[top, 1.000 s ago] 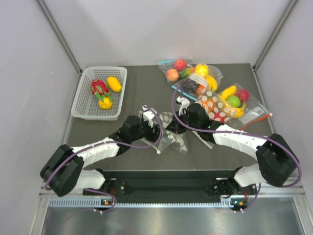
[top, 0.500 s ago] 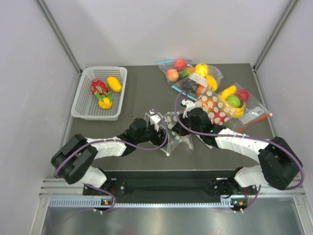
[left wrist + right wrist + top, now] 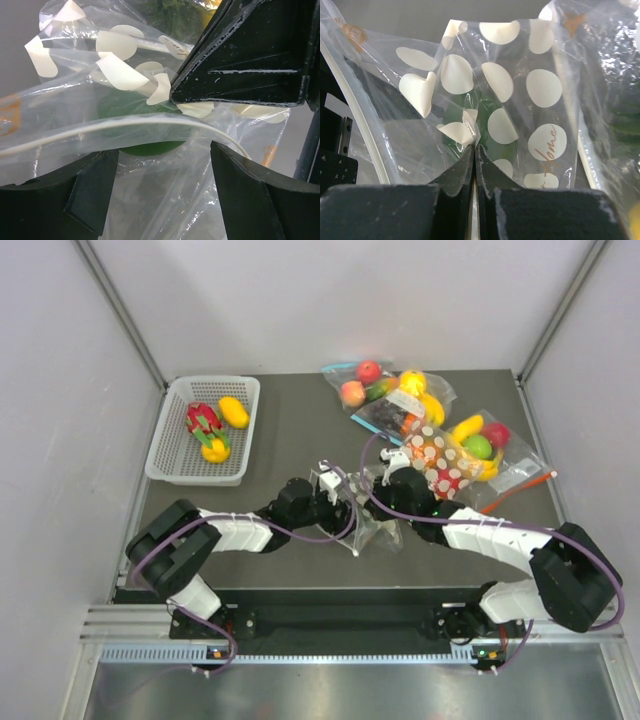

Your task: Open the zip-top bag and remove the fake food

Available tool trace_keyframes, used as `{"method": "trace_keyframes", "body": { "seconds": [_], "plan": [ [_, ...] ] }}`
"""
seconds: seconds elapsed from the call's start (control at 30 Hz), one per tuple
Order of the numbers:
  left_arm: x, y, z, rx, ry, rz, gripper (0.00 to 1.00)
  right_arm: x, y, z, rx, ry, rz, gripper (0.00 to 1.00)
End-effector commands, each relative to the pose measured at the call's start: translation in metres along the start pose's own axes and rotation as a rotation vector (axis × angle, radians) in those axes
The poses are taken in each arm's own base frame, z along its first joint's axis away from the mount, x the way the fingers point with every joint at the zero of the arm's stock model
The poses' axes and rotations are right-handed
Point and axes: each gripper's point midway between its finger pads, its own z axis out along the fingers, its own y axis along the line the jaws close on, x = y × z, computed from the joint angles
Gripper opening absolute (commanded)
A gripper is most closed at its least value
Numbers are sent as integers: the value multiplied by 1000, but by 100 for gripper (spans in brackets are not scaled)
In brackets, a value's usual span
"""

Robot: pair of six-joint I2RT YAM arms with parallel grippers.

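Observation:
The zip-top bag point(image 3: 372, 524) with white polka dots lies at mid-table between my two grippers. My right gripper point(image 3: 476, 148) is shut on a fold of its plastic point(image 3: 520, 95). A green piece of fake food point(image 3: 492, 142) shows through the bag; it also shows in the left wrist view point(image 3: 145, 146). My left gripper point(image 3: 163, 159) is open, with the bag's clear plastic point(image 3: 100, 95) lying between its jaws, close under the right gripper's black fingers point(image 3: 245, 60). A red piece with green leaves point(image 3: 202, 419) and yellow pieces point(image 3: 233, 411) lie in the white basket point(image 3: 168, 459).
At the back right lie another dotted bag showing orange point(image 3: 436, 456) and clear undotted bags of toy fruit point(image 3: 365, 382) point(image 3: 480, 443). An orange-red bag seal lies near the right edge. The basket stands at the back left.
My left arm has reached to the right until its open jaws sit at the bag. The bag and my right gripper have shifted a little to the right.

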Motion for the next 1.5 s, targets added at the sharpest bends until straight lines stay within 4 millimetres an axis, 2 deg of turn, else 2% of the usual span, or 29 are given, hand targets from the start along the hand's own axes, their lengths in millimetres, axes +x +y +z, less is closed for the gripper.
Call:
{"method": "trace_keyframes", "body": {
  "seconds": [0.0, 0.1, 0.2, 0.43, 0.8, 0.9, 1.0, 1.1, 1.13, 1.2, 1.23, 1.3, 1.33, 1.4, 1.47],
  "plan": [
    [-31, -4, 11, 4, -99, 41, 79, 0, -17, -4, 77, -13, 2, 0],
    [-33, -3, 15, 2, -101, 41, 80, 3, -20, -3, 90, -6, -1, 0],
    [-26, 1, 24, -4, -69, 37, 84, 8, -23, -1, 101, 7, 2, 0],
    [-11, 15, 38, -48, -27, 49, 86, 15, -25, -3, 102, 20, 11, 0],
    [-13, 6, 56, 17, -57, 33, 85, 24, -19, 0, 59, 51, 18, 0],
    [-14, 4, 58, 34, -66, 36, 75, 25, -18, 1, 50, 54, 20, 0],
    [-17, 1, 56, 43, -81, 40, 51, 26, -19, 0, 54, 55, 20, 0],
    [-16, 0, 47, 40, -91, 43, 45, 19, -19, -5, 61, 40, 15, 0],
    [-16, 0, 39, 30, -99, 44, 38, 16, -20, -5, 71, 31, 13, 0],
    [-25, -5, 27, 31, -130, 56, 37, 11, -21, -9, 79, 19, 8, 0],
    [-19, -6, 22, 30, -117, 55, 35, 8, -21, -10, 86, 13, 6, 0],
    [-24, -9, 12, 27, -131, 63, 29, 4, -23, -12, 93, 5, 4, 0],
    [-20, -7, 7, 14, -120, 62, 29, 0, -24, -13, 96, -6, 5, 0],
    [-24, -10, -4, 6, -126, 66, 28, -7, -27, -15, 103, -28, 10, 0],
    [-22, -10, -12, -5, -121, 66, 28, -5, -33, -18, 122, -16, 8, 0]
  ]
}}
